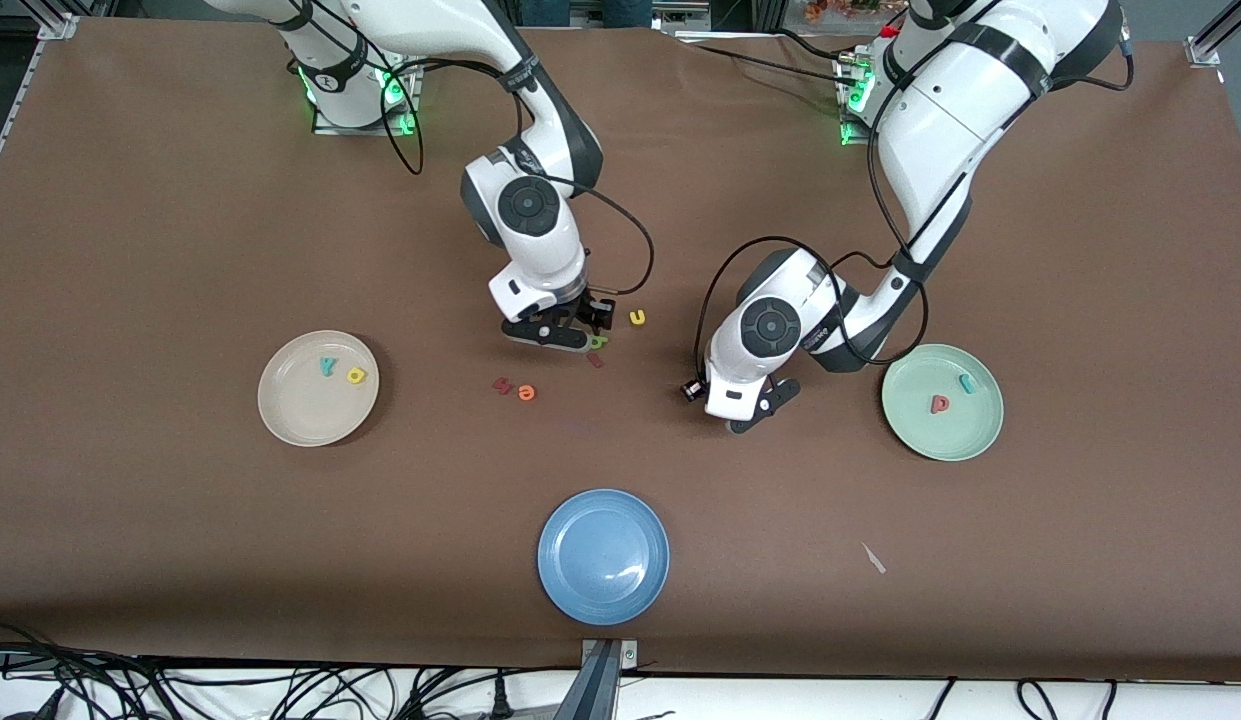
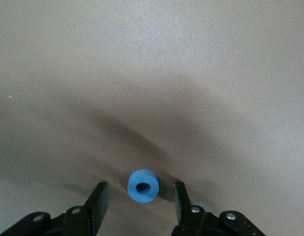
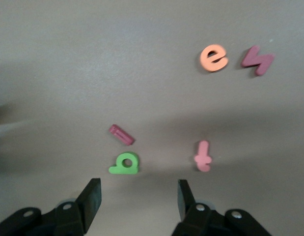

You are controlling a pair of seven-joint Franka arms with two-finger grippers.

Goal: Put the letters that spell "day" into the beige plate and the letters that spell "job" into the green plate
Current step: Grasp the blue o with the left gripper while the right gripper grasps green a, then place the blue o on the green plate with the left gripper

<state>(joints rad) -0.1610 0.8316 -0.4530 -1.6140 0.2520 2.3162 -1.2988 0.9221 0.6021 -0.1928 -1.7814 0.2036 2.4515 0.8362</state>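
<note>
Between the left gripper [image 2: 140, 196]'s spread, empty fingers [image 2: 96, 199]: small blue foam ring "o" [image 2: 143, 186], flat on brown tabletop [image 2: 152, 73]. Best centred, squeezed evenly, lifted toward pale green plate [image 1: 988, 425]. Right gripper [image 3: 137, 199] spread too, empty, green letter [image 3: 124, 163] just ahead.

Legible characters, all loose moulded letters; no printed label or brand can be read.

- Beige plate [image 1: 290, 420]: teal "y" [image 1: 327, 366], with a yellow rounded letter [image 1: 356, 375], "a" or "d", beside it.
- Green plate [image 1: 965, 440]: pinkish-red "p"-shaped letter [image 1: 939, 403] and teal "j" [image 1: 967, 383].
- Table middle: yellow "u" [image 1: 637, 317], and nearer the front camera an orange "e" [image 1: 526, 392].
- Right wrist view: green "b"/"d" shape [image 3: 124, 163] and red "t" [image 3: 203, 156].
- Left wrist view: blue "o" [image 2: 143, 186].
</note>
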